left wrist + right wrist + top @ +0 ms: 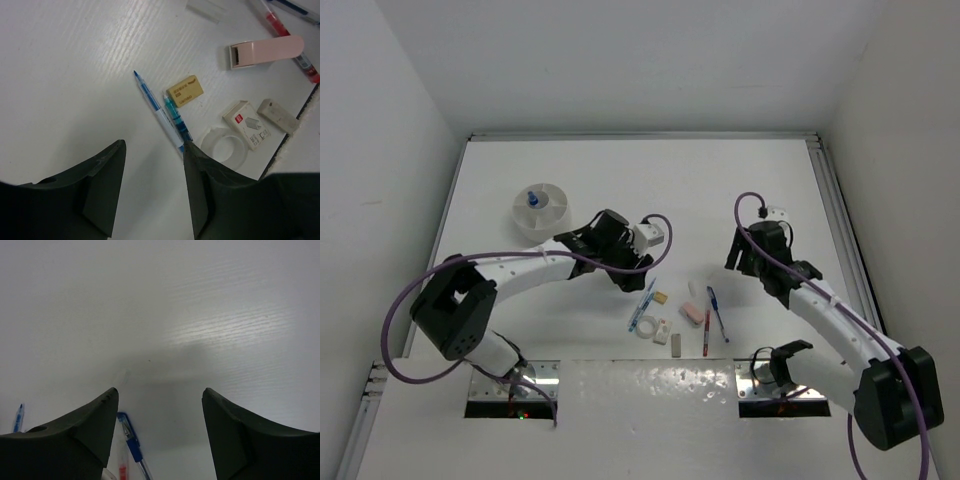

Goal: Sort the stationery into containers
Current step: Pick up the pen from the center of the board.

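The left gripper [154,147] hangs over the desk [720,180] with its jaws apart and nothing between them; only bare surface shows in the gap. The loose stationery lies near the front middle of the desk. The closest pieces are a blue-and-white pen [159,111] and a teal pen [178,119], which lie side by side and touching. In the left wrist view they sit just ahead of the gripper and off to the right. Their long axis runs on a slant, and their near ends meet the tip of the right-hand finger [200,190] rather than the middle of the gap. To straddle a pen across its width, this gripper would probably need to shift sideways and turn a little. A tan block [185,91] lies just beside the teal pen, and a clear tape ring [225,147] lies near the pens' lower ends. The round white tub [542,234] stands well apart at the far left, with a blue-capped bottle [532,198] already in it. The left arm is nearer to both the pens and the tub. The right gripper [160,392] is also spread and empty, above a blue pen [131,442] at the right of the group.
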{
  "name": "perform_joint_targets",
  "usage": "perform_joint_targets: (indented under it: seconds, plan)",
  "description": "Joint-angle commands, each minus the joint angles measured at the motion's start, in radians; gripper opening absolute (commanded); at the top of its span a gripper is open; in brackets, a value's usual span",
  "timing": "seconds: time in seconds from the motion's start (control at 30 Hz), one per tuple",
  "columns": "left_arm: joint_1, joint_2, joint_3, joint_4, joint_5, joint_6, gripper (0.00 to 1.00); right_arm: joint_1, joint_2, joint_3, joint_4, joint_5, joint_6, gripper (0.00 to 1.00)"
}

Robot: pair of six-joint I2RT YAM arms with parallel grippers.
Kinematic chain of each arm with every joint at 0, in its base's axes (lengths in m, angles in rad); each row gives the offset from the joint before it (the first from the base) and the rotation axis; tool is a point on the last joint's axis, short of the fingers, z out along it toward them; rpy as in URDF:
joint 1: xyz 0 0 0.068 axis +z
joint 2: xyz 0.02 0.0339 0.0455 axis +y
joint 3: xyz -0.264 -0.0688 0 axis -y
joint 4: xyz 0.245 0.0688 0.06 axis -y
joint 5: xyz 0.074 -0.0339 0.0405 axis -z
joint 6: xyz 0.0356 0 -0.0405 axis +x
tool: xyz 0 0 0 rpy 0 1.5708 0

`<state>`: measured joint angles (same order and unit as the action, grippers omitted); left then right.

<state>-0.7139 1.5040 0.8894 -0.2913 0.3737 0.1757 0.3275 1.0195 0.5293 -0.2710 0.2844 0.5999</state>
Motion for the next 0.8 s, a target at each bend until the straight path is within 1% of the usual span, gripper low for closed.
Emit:
perform_joint_targets:
  seconds: [0.0,0.03,0.07,0.1,0.13,0.17,0.4,0.53,0.67,0.77]
  plan:
    - [-0.030,0.024,-0.003,0.029,-0.085,-0.090,0.47,0.012,-0.006,-0.023,0.009,0.010,0.029,0.66]
    - [-0.036,0.031,-0.009,0.029,-0.096,-0.103,0.46,0.015,-0.001,-0.025,0.013,0.004,0.031,0.60]
    - [-0.039,0.035,-0.010,0.030,-0.107,-0.119,0.44,0.016,0.002,-0.022,0.013,-0.011,0.041,0.56]
    - [-0.038,0.038,-0.015,0.037,-0.114,-0.142,0.42,0.016,0.008,-0.022,0.016,-0.016,0.050,0.54]
    - [-0.036,0.039,-0.029,0.046,-0.119,-0.151,0.36,0.021,0.010,-0.023,0.021,-0.020,0.060,0.53]
    - [-0.038,0.041,-0.036,0.063,-0.122,-0.159,0.35,0.025,0.010,-0.031,0.035,-0.019,0.087,0.53]
    - [-0.090,0.033,-0.075,0.089,-0.133,-0.139,0.36,0.061,-0.006,-0.104,0.116,0.005,0.198,0.41]
    - [-0.102,0.041,-0.086,0.098,-0.134,-0.145,0.36,0.085,-0.001,-0.117,0.116,0.021,0.238,0.38]
    - [-0.116,0.053,-0.083,0.107,-0.140,-0.163,0.35,0.113,0.004,-0.126,0.112,0.050,0.242,0.38]
    - [-0.134,0.074,-0.072,0.119,-0.191,-0.165,0.31,0.120,-0.005,-0.137,0.101,0.064,0.248,0.36]
